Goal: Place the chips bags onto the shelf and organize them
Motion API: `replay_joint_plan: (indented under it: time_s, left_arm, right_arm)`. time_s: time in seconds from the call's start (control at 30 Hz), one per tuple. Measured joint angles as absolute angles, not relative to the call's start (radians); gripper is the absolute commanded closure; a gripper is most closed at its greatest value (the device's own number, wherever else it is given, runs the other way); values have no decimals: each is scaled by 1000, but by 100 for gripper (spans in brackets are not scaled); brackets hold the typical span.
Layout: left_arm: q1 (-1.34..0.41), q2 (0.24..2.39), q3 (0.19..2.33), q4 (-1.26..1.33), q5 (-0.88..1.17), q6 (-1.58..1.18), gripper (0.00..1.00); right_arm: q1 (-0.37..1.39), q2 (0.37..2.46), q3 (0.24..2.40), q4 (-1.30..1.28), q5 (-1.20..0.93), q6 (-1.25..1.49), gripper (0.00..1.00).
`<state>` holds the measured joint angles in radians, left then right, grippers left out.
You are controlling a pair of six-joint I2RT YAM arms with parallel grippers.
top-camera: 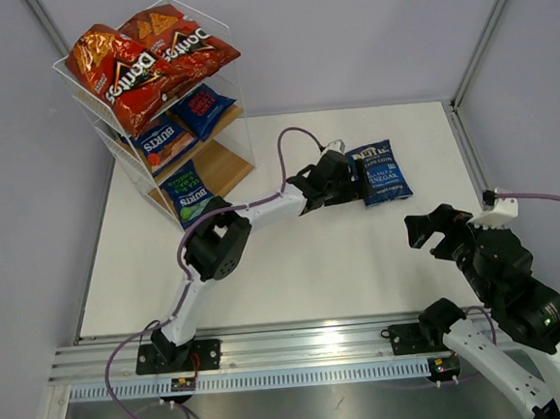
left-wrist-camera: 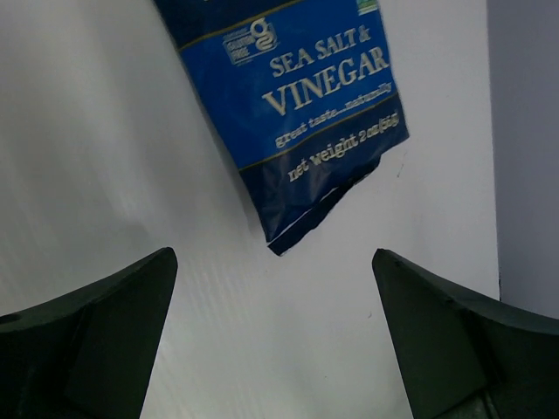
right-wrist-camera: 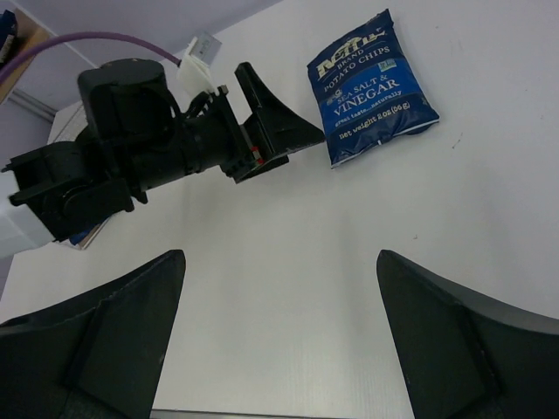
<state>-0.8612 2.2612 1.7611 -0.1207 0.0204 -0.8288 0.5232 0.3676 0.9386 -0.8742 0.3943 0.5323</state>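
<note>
Five chips bags point(top-camera: 124, 74) are sitting on the shelf point(top-camera: 226, 163), while the Kettle bag point(top-camera: 382, 170) is lying on the surface point(top-camera: 313, 260) awaiting placement, with left gripper point(left-wrist-camera: 272, 262) and right gripper point(right-wrist-camera: 279, 262) holding fingers apart, empty.

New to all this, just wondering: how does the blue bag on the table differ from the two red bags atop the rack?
The Kettle bag is dark blue; the Doritos bags are red. It looks smaller than either Doritos bag. It lies alone, flat on the table; the Doritos bags overlap on the top tier of the rack. All are glossy snack bags.
</note>
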Motion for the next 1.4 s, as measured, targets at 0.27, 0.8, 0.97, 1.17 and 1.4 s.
replay_joint_plan:
  time_s: [0.27, 0.8, 0.97, 1.17, 1.4]
  left_arm:
    - [-861, 2331, 1758, -94, 44, -987, 1]
    - [-855, 2437, 1820, 79, 52, -1227, 14]
    - [-855, 2471, 1842, 122, 44, -1270, 25]
    - [-852, 2494, 1843, 120, 20, -1306, 65]
    - [-849, 2503, 1807, 191, 14, -1342, 100]
  right_arm:
    - [523, 313, 935, -870, 340, 547, 0]
    - [523, 136, 899, -858, 295, 599, 0]
    - [523, 142, 901, -858, 289, 599, 1]
    - [523, 185, 897, -849, 245, 600, 0]
    - [523, 185, 895, -835, 242, 599, 1]
